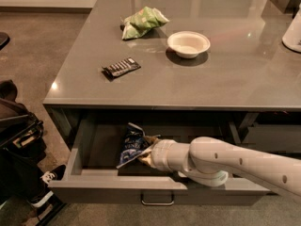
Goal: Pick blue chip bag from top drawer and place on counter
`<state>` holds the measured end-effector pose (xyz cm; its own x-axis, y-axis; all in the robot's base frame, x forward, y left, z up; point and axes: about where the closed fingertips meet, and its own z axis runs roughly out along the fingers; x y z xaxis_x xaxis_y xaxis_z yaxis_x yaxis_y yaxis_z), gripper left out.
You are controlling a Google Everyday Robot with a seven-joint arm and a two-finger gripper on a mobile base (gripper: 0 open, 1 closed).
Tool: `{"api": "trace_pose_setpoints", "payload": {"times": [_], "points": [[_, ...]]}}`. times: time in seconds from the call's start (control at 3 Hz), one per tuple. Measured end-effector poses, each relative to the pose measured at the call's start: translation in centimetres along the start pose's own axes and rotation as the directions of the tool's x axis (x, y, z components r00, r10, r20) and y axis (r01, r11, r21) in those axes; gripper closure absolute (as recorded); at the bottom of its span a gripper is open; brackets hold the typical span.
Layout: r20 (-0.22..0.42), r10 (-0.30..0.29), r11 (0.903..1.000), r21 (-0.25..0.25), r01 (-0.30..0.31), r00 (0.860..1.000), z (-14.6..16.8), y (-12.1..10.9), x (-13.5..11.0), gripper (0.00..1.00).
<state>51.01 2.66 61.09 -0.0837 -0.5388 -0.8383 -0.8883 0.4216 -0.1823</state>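
Note:
The blue chip bag (132,145) lies crumpled in the left half of the open top drawer (89,185), which is pulled out under the counter (235,74). My gripper (146,150) reaches into the drawer from the right on a white arm and is closed on the bag's right edge, holding it. The arm hides the drawer floor to the right of the bag.
On the counter are a green chip bag (142,21), a white bowl (188,43), a black candy bar with white stripes (122,68) and part of a white object (293,32) at the far right. A dark bag and a shoe (19,145) sit on the floor to the left.

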Motion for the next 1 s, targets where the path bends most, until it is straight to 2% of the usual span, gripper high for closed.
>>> {"api": "trace_pose_setpoints", "payload": {"times": [0.33, 0.67, 1.0], "points": [[0.021, 0.056, 0.9982, -0.025, -0.055, 0.998, -1.8, 0.0, -0.1, 1.00], [0.054, 0.084, 0.9944, -0.069, -0.080, 0.995, -4.1, -1.0, -1.4, 1.00], [0.052, 0.080, 0.9884, -0.133, -0.073, 0.995, -7.4, -2.0, -3.8, 1.00]]}}
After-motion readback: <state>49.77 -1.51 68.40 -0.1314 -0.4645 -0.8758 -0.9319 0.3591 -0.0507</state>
